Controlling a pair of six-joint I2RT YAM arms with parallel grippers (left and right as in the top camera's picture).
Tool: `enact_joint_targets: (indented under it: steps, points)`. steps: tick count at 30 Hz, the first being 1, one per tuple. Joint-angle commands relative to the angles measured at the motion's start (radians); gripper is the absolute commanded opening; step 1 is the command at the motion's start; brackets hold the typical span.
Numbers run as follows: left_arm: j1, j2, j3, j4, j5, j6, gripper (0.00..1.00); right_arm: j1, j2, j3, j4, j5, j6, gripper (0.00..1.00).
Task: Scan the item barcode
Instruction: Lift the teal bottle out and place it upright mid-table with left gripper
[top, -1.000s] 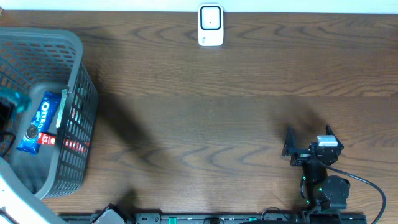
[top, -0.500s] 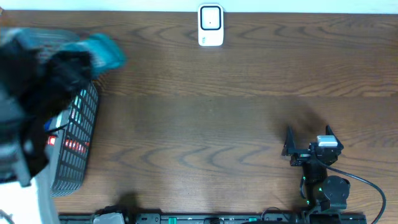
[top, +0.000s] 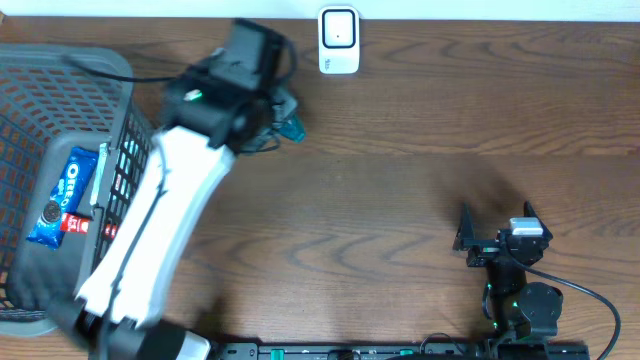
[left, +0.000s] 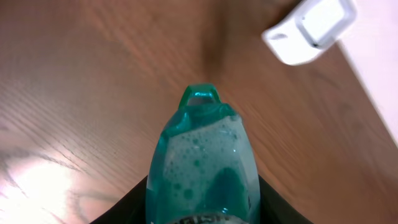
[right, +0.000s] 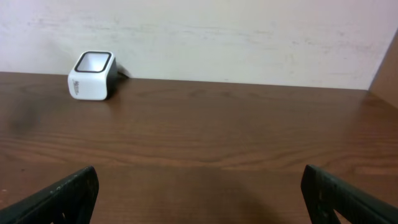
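Left gripper (left: 202, 208) is clamped on the sides of a teal bottle (left: 202, 155) of foamy green liquid. The dark jaws hug it from both sides at the bottom of the wrist view, so it's definitely a hold, not a hover. The bottle's long axis runs straight out ahead of the jaws, looped tip leading, up above the table (top: 400, 200). The bit that matters: the scanner (left: 309, 28) sits ahead and off to the right of that tip, near but clearly apart, at the far edge of the table. So I'd guess the next move is setting the bottle down on the table and letting go; can't see the barcode from here. The right gripper (top: 497, 222) is wide open and empty, well apart at the near side, so the left arm is the closer one by far.
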Motion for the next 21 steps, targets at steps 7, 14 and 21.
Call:
enact_joint_targets:
  steps: [7,14,21]
  points:
    - [-0.023,0.249,0.020,-0.023,-0.090,-0.404,0.40,0.010,-0.004,-0.002,-0.004,0.009,-0.007,0.99]
    - [-0.023,0.343,0.020,-0.059,-0.086,-0.480,0.40,0.010,-0.004,-0.002,-0.004,0.009,-0.007,0.99]
    - [-0.023,0.409,0.020,-0.060,-0.064,-0.483,0.41,0.010,-0.004,-0.002,-0.004,0.009,-0.007,0.99]
